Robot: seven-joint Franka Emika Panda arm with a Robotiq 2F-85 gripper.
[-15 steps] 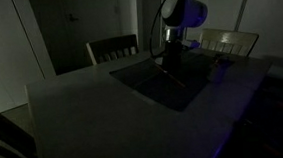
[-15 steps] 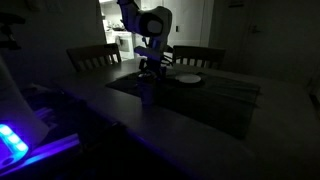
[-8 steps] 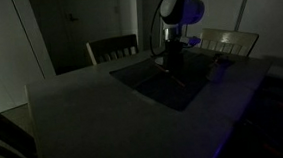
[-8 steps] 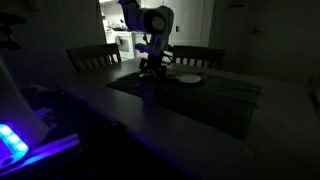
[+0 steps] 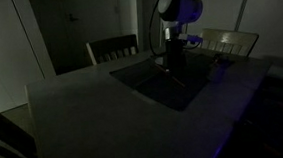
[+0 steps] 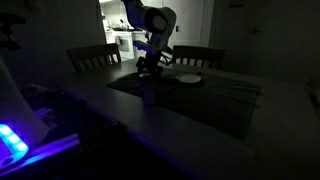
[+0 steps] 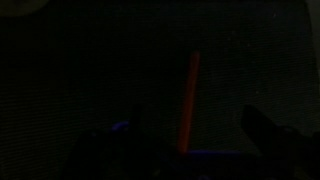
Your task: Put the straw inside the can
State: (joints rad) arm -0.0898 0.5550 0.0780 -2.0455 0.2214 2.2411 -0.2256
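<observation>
In an exterior view the arm (image 5: 176, 4) stands tall at 1 o'clock, and the gripper (image 5: 173, 55) hangs at a slant over the dark mat (image 5: 142, 81) on the table (image 5: 73, 109). It's very dim here. I can pick out the straw, a thin orange line on the mat, but not the can in this view, nor how the jaws stand. Two chairs (image 5: 112, 49) sit behind the table at 12 o'clock.

Now the opposite angle. The gripper (image 6: 150, 66) hovers low above the mat, just above centre. The white plate (image 6: 188, 79) lies just beside it at 3 o'clock. A small dim upright shape at 6 o'clock from the gripper, near the mat's front edge, looks like the can (image 6: 147, 92), standing apart from the plate. A blue glow (image 6: 15, 142) shines at 8 o'clock.

On to the wrist view, and there's the straw (image 7: 189, 100). It's a thin reddish-orange line running from 12 down to 6 o'clock, a little right of centre. Two dark fingers (image 7: 268, 135) sit at 7 and 4 o'clock, spread wide. The jaws are open with the straw's lower end between them, and nothing is gripped.
</observation>
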